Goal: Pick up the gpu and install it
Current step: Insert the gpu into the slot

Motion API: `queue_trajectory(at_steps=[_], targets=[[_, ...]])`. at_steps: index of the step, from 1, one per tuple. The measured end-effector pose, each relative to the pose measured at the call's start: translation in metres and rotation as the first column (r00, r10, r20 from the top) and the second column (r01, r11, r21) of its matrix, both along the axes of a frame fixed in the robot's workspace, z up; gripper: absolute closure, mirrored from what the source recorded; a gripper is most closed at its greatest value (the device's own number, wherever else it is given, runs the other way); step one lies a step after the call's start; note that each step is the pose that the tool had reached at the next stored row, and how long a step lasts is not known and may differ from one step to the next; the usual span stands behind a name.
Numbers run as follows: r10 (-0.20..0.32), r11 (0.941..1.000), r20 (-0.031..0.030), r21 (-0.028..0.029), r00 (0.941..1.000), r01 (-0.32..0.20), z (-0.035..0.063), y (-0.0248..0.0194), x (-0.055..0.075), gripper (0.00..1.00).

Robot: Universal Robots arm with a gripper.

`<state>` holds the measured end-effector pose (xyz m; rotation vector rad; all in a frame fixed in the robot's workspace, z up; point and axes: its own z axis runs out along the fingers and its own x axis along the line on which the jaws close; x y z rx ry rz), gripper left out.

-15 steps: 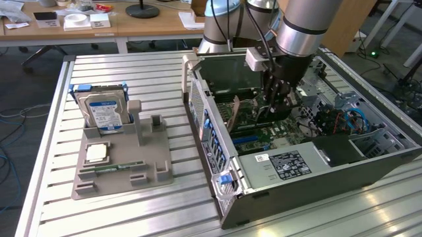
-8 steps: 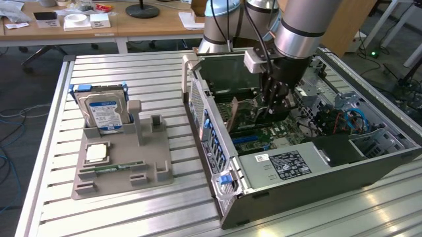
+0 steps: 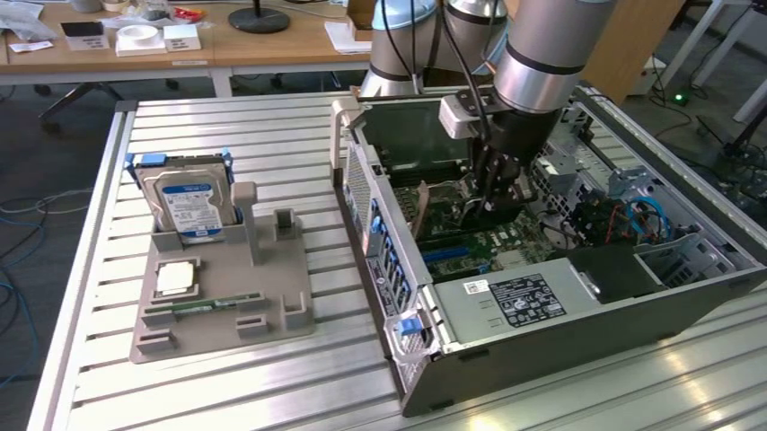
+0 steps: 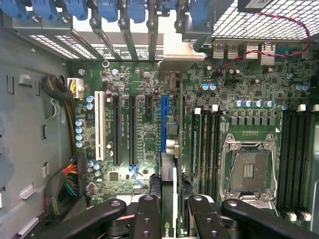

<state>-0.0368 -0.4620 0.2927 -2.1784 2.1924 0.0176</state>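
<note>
Wrist view: gripper (image 4: 173, 201) pinches the gpu (image 4: 168, 184) btwn its two black fingers (image 4: 148, 219); card is seen edge-on, thin & dark, w/ a green logo on it. Card sits over the motherboard (image 4: 144, 139), roughly in line w/ the long blue slot (image 4: 163, 122); can't tell if its edge touches the slot. CPU socket (image 4: 247, 172) w/ its metal frame lies near, w/ memory slots on either side of it. Exterior view: arm (image 3: 540, 54) reaches down into the open PC case (image 3: 576, 314), which lies on its side on the slatted metal table (image 3: 240, 135); gripper is low inside, close to the board. On the exterior view's left, well apart from the case, a grey holder (image 3: 198, 339) carries a hard drive (image 3: 189, 202) w/ blue-white label standing upright, a CPU chip (image 3: 178, 277) lying flat & a slim green memory stick (image 3: 198, 306) just beside the chip
</note>
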Motion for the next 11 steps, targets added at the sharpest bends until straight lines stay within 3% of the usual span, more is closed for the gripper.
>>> queue_trajectory(at_steps=[11], targets=[[0.000,1.0000,0.0001,0.0007,1.0000,0.000,-0.0077,-0.0003,-0.0015,0.74]])
